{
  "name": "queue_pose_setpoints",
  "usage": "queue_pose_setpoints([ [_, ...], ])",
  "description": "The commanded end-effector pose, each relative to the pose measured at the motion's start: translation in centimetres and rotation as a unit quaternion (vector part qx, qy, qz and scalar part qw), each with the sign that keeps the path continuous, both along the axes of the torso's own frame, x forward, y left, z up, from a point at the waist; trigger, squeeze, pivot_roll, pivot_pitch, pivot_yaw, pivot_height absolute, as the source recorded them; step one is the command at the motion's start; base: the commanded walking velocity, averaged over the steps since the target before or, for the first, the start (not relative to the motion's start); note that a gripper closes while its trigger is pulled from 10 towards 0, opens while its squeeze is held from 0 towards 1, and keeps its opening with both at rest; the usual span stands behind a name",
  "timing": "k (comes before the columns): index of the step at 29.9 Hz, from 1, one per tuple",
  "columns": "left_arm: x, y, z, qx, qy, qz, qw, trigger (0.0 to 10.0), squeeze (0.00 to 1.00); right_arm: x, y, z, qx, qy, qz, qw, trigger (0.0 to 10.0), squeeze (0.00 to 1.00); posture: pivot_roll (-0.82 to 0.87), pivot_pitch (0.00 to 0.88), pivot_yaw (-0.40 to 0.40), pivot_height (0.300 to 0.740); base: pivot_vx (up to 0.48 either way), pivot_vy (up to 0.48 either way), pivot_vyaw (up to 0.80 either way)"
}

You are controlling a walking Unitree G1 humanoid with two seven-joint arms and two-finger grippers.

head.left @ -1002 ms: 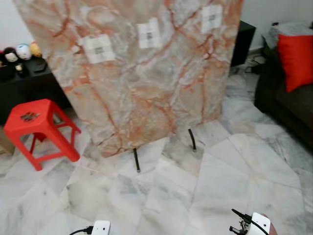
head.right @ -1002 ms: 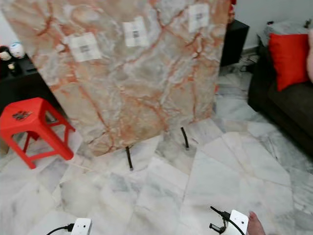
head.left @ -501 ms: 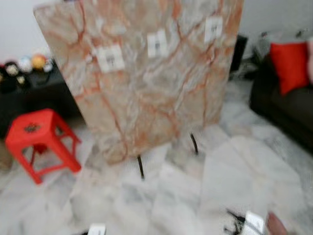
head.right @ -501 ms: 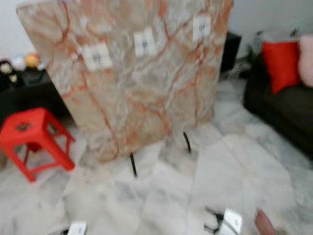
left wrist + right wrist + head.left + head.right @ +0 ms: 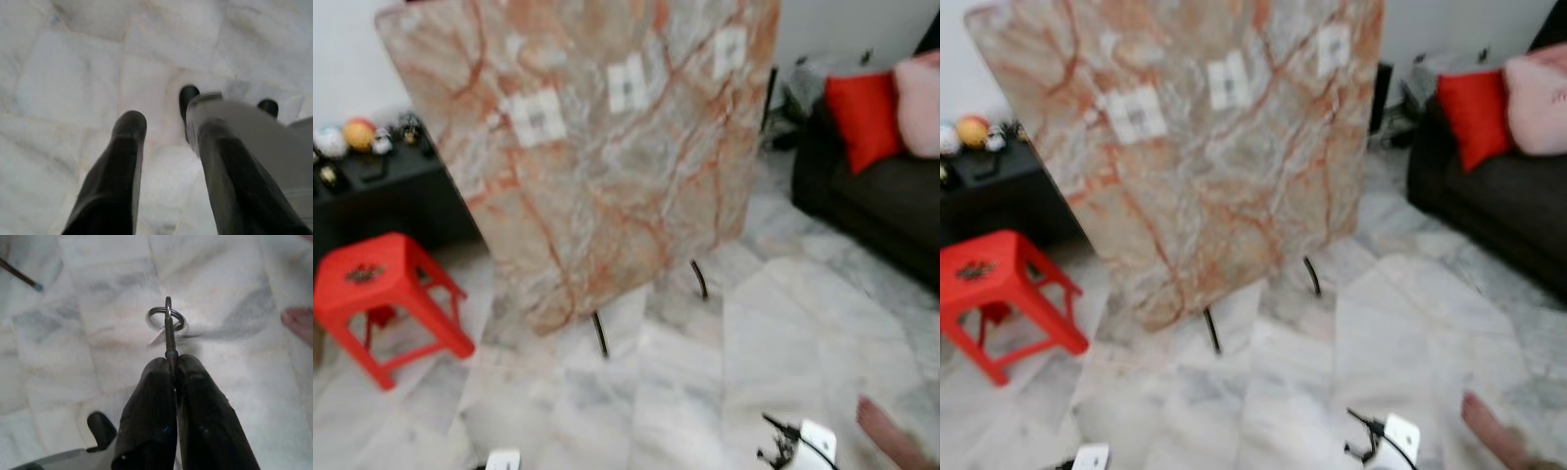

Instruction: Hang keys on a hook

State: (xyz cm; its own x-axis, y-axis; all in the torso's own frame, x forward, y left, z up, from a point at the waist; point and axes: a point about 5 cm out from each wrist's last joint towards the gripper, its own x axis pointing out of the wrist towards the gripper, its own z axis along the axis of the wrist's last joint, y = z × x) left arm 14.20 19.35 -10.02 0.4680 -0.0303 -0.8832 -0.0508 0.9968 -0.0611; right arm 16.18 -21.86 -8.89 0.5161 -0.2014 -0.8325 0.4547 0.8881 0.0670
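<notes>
The keys (image 5: 167, 322) are pinched between the pressed-together fingers of the right gripper (image 5: 172, 363), low above the marble floor (image 5: 773, 333) at the near right. The left gripper (image 5: 164, 115) is held spread. A marble board (image 5: 597, 147) stands farther off, a red stool (image 5: 377, 294) at its left.

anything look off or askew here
Yes: the marble board stands tilted, leaning left on two thin black legs. A person's foot sits close to the right pincer, which grips the keys.

The camera has swung right, bringing a pink cushion (image 5: 1536, 103) into view on the sofa (image 5: 1489, 201).
</notes>
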Motion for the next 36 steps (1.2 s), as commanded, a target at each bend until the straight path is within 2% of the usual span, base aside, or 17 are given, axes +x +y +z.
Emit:
queue_pose_setpoints([
  [1,-0.3,0.5,-0.1,0.005,0.007,0.007,1.0,10.0,0.0,-0.1,0.3,-0.1,0.005,0.0,-0.003,1.0,10.0,0.0,-0.16,0.0,0.075,0.74,0.0,0.27,0.0],
  [8,-0.3,0.6,-0.1,0.024,0.013,-0.013,1.0,10.0,0.0,0.0,0.1,0.0,0.003,-0.001,-0.004,1.0,10.0,0.0,-0.15,0.0,0.07,0.74,0.0,0.0,0.0],
  [16,0.7,0.7,0.3,0.015,-0.008,0.017,1.0,10.0,0.0,1.1,-1.0,0.7,-0.006,-0.023,-0.014,1.0,10.0,0.0,-0.13,0.0,0.049,0.74,0.0,0.0,0.0],
  [22,0.0,0.6,0.0,0.026,0.011,0.001,1.0,10.0,0.0,1.3,-1.8,1.0,-0.014,-0.026,-0.024,0.999,10.0,0.0,-0.13,0.022,0.046,0.74,0.0,0.0,0.0],
  [28,0.1,0.6,0.0,0.025,0.009,0.012,1.0,10.0,0.0,1.1,-1.6,0.9,-0.015,-0.02,-0.005,1.0,10.0,0.0,-0.13,0.041,0.045,0.74,0.0,0.0,0.0],
  [32,0.2,0.7,0.1,0.031,0.009,0.002,0.999,10.0,0.0,0.7,-0.9,0.5,-0.011,-0.016,0.02,1.0,10.0,0.0,-0.13,0.048,0.044,0.74,0.0,0.0,0.0],
  [36,0.4,0.9,0.2,0.04,0.01,0.002,0.999,10.0,0.0,0.7,-0.3,0.4,-0.002,-0.025,0.015,1.0,10.0,0.0,-0.12,0.042,0.041,0.74,0.0,0.0,0.73],
])
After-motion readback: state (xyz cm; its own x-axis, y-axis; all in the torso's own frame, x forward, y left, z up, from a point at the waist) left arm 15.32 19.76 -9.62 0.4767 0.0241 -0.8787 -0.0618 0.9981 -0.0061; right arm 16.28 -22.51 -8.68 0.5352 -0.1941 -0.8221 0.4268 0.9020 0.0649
